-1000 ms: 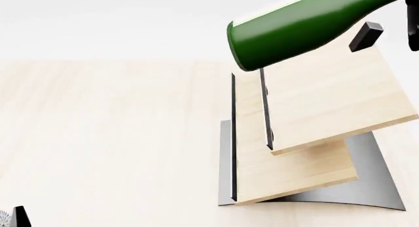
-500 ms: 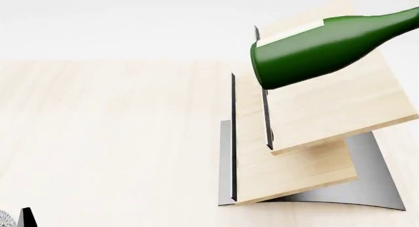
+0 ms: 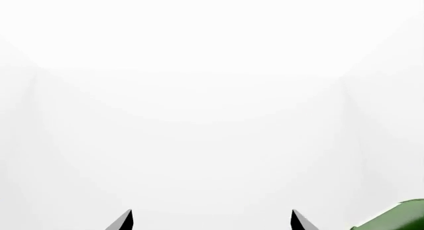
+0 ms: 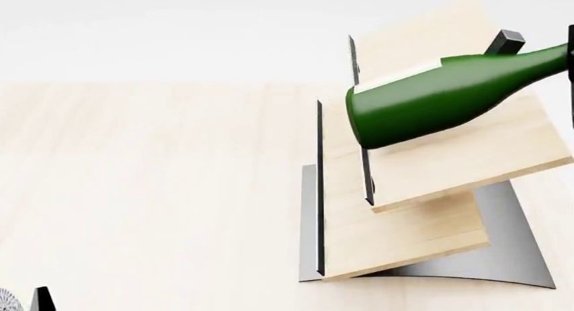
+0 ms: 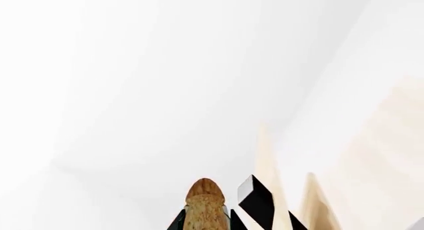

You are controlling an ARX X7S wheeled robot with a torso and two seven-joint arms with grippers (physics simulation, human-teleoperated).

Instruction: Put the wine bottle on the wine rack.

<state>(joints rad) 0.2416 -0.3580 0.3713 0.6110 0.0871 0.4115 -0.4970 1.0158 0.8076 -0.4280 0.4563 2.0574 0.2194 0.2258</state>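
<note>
The right gripper (image 5: 204,221), clamped on the neck, is holding the wine bottle (image 4: 431,96) tilted over the wine rack (image 4: 421,183)'s upper board, release remaining; the left gripper (image 3: 212,221) is hanging open.

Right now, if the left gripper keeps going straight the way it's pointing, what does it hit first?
Nothing close, it seems: ahead of the left gripper is only blank white background. The bottle sits off to one side of that line. Depth is unclear.

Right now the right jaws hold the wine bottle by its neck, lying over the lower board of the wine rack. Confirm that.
Not quite: the head view shows the wine bottle over the upper board of the wine rack, not the lower. The hold near the neck fits the right wrist view, where the cork sits between the jaws.
</note>
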